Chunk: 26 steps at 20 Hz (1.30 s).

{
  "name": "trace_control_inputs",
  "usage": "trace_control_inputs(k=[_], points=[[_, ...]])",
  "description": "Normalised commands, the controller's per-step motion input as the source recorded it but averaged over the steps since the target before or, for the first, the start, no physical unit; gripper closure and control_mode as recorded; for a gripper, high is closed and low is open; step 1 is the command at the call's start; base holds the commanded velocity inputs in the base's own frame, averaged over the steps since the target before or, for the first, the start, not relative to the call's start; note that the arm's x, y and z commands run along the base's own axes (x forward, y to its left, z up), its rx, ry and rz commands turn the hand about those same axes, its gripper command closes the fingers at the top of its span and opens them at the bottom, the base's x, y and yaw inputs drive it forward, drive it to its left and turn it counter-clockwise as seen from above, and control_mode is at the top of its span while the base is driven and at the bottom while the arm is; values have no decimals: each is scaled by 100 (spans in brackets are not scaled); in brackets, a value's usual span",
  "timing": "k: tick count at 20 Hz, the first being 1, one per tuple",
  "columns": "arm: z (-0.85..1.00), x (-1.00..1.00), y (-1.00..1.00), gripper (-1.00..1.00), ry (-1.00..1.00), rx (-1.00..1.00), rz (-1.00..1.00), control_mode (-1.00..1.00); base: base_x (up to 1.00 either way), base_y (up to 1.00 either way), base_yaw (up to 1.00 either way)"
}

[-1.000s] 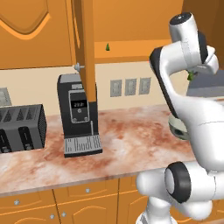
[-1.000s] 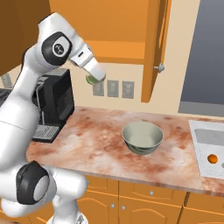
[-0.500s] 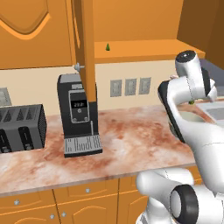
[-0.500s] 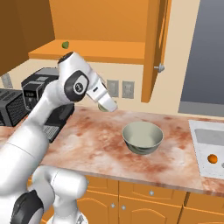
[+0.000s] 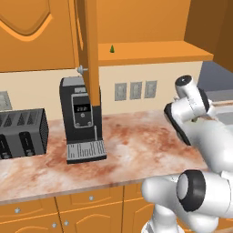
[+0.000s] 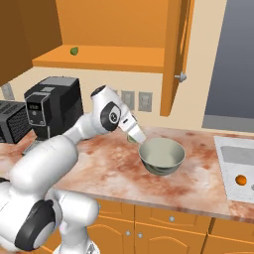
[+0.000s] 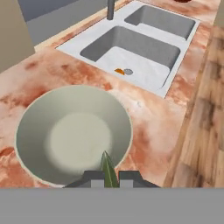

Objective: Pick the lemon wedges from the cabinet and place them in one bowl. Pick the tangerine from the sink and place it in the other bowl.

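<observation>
My gripper (image 7: 107,177) is shut on a small green lemon wedge (image 7: 107,168), just above the near rim of the pale grey-green bowl (image 7: 74,135). In the right base view the gripper (image 6: 137,137) hangs at the left rim of the bowl (image 6: 161,156) on the counter. A second lemon wedge (image 6: 74,50) lies on the shelf of the open cabinet (image 6: 114,59), seen as well in the left base view (image 5: 112,48). The orange tangerine (image 7: 119,71) rests beside the drain in the near basin of the sink (image 7: 144,94), and in the right base view the tangerine (image 6: 241,179) is at the far right.
The cabinet door (image 6: 176,54) stands open above the counter, its knob (image 6: 181,77) pointing out. A black coffee machine (image 5: 83,119) and a toaster (image 5: 22,132) stand at the left. A grey faucet (image 7: 111,8) rises behind the sink.
The arm has swung down from cabinet height to the counter. The gripper, still shut on the wedge, now sits low at the bowl's rim.
</observation>
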Motion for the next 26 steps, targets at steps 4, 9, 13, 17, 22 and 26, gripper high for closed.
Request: trace_control_inputs(k=[4, 9, 13, 17, 22, 26], points=[[-65, 52, -40, 100, 0, 2, -3, -100, 0, 0, 0], [-44, 46, -47, 100, 1, 6, 0, -100, 0, 0, 0], [-34, 31, -26, 100, 7, 1, 0, -100, 0, 0, 0], [-34, 12, -10, 100, 6, 3, 0, -100, 0, 0, 0], [-15, 26, -23, 100, 0, 4, 0, -100, 0, 0, 0], [-26, 14, -16, 100, 0, 3, 0, -100, 0, 0, 0]])
